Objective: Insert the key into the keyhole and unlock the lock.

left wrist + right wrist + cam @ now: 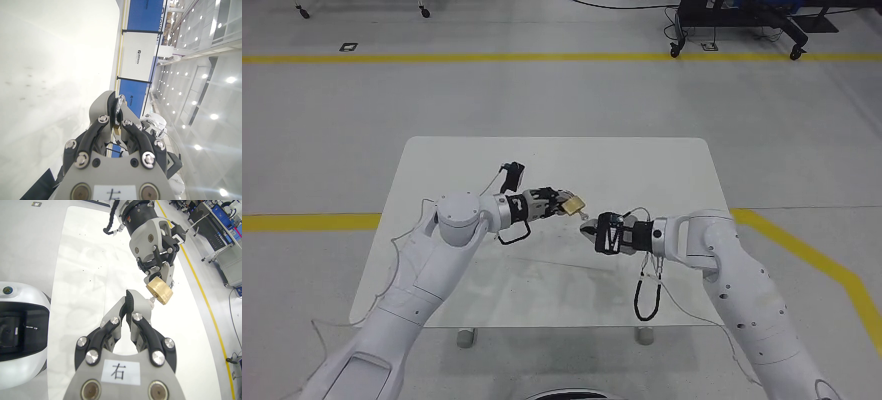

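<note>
Left gripper (160, 274) is clamped on the shackle of the brass lock (160, 291), above the middle of the table (642, 160). Right gripper (131, 301) is shut on nothing, close to the silver key (152, 300), whose tip sits in the tilted lock's keyhole.

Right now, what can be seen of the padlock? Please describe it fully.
The padlock has a rounded, brass-looking body and a silvery shackle, mostly hidden. The left hand is shut on its shackle end and holds it tilted in the air above the white table. Its keyhole, with a silvery key standing in it, faces the right hand; how deep the key sits I cannot tell.
</note>
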Controlling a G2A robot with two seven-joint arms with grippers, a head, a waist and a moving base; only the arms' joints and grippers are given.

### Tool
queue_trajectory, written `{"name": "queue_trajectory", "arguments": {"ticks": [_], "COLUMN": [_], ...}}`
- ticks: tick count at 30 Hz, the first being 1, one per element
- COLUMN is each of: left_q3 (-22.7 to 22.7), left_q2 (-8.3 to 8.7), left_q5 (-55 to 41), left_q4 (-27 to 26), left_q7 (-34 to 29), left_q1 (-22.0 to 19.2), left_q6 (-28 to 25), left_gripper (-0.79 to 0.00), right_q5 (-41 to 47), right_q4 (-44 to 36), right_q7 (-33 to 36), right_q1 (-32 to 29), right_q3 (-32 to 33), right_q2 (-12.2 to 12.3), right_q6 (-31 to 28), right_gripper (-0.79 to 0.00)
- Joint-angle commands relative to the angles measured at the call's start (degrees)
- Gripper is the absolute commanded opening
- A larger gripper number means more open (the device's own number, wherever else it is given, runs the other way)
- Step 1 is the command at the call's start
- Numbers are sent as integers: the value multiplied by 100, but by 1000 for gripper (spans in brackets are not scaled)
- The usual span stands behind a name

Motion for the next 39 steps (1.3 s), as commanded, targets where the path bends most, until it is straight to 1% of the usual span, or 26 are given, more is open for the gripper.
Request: {"name": "queue_trajectory", "arguments": {"ticks": [1, 8, 15, 24, 31, 37, 39], "left_q3": [0, 14, 50, -28, 18, -33, -110], "left_q2": [13, 42, 47, 44, 54, 55, 44], "left_q5": [82, 267, 342, 148, 243, 132, -81], "left_q4": [-64, -241, -300, -262, -350, -341, -291], "left_q7": [-35, -106, -146, -108, -219, -160, 0], "left_q1": [27, 95, 96, 97, 114, 128, 140], "left_q6": [-29, -3, 61, 109, 55, 110, 241], "left_gripper": [-785, -785, -785, -785, -785, -785, -785], "right_q5": [63, 224, 272, 250, 222, 173, 15], "right_q4": [48, 162, 174, 65, 139, 57, -80], "right_q7": [42, 119, 106, -20, -145, -285, -424], "right_q1": [56, 207, 259, 90, 22, -10, -114], "right_q3": [-53, -186, -216, -141, -40, -58, 5], "right_q2": [23, 88, 130, 209, 258, 281, 304], "right_q6": [0, 0, 37, 25, 215, 368, 443], "right_gripper": [-785, -785, -785, -785, -785, -785, -597]}}
